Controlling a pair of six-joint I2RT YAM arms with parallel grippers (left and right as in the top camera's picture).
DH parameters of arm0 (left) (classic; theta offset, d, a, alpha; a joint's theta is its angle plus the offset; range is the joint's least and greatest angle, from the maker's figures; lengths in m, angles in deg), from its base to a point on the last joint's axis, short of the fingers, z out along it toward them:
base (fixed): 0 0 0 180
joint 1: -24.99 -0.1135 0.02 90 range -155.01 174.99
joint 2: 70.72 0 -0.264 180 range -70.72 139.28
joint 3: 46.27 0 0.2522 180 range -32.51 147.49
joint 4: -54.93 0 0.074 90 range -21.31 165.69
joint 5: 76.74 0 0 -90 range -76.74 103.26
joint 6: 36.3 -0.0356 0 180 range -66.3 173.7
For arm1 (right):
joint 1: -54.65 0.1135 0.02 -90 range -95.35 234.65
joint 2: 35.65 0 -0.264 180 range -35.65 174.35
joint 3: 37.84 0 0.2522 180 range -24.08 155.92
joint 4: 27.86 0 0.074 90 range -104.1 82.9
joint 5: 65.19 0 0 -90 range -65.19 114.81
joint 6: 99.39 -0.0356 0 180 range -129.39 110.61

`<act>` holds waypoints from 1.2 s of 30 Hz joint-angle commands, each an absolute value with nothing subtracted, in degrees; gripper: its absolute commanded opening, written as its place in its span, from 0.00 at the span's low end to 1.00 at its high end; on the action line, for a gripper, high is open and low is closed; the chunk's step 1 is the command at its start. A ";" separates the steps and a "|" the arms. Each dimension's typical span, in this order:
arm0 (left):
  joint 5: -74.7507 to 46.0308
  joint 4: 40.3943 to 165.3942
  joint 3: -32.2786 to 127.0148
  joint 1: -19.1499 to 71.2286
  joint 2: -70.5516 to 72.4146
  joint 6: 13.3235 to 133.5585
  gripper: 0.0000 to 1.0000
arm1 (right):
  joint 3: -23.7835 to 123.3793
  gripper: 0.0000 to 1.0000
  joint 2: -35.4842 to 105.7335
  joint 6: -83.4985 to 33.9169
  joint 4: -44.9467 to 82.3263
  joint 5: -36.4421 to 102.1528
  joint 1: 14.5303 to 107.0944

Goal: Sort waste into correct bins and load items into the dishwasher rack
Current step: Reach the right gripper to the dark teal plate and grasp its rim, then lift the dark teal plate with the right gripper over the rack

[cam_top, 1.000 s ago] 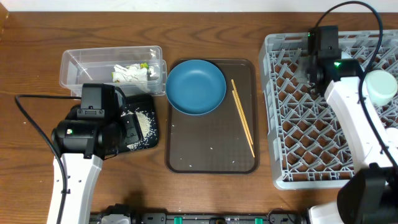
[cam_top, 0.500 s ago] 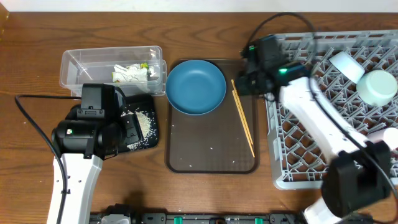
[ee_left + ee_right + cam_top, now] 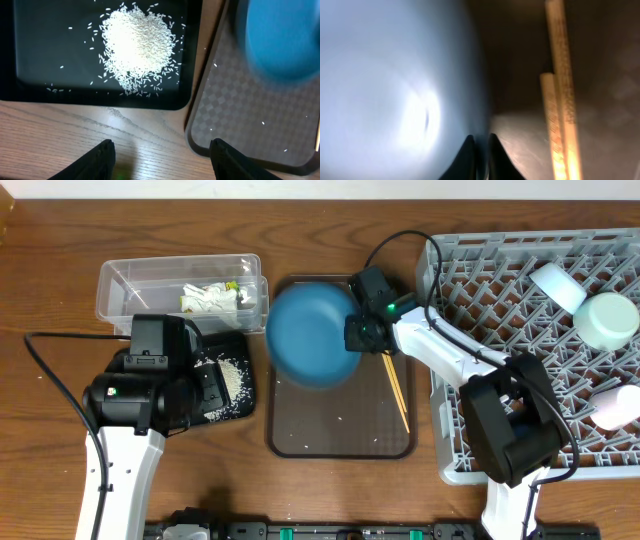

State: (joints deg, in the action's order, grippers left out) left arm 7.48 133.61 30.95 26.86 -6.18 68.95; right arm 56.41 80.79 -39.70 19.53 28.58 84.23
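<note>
Right claw [image 3: 358,335] is clamped on the near rim of the blue dish [image 3: 310,335]. The wrist view shows the two fingers pinched tight with the dish's edge running between them. The dish spreads away from the claw over the far end of the brown tray [image 3: 340,435]. It is smeared with blur from above, so I'd judge it is coming off the tray for its trip to the dishwasher rack [image 3: 500,450] behind the claw. To do this well, keep the pinch firm, since a rim grip on a wide dish wants to swing. Raise it clear of the tray lip and the rack wall, then tip it on edge so it slots between the pegs. Mind the chopsticks [image 3: 395,385] just beside the claw on the rack side, which a low drag could scatter. The dish is round, so it has no long axis. Its hollow seems to face up, though the blur hides any tilt. Left claw [image 3: 162,155] hangs released, fingers spread over the tabletop, with the black tray [image 3: 50,30] and its rice [image 3: 140,50] just ahead.
</note>
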 commanded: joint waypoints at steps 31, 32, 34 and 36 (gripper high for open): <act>7.96 133.83 30.82 26.51 -5.88 69.06 0.64 | 56.63 0.01 54.46 -5.25 9.70 -57.91 66.77; 7.96 133.85 30.82 26.51 -5.88 69.06 0.64 | 56.58 0.01 55.03 -5.23 9.72 -57.93 66.00; 7.93 133.83 30.82 26.51 -5.88 69.06 0.64 | 56.58 0.01 56.14 -5.25 10.20 -57.88 65.04; 7.96 133.79 30.82 26.51 -5.88 69.06 0.64 | 56.50 0.01 57.25 -5.29 10.77 -57.64 65.06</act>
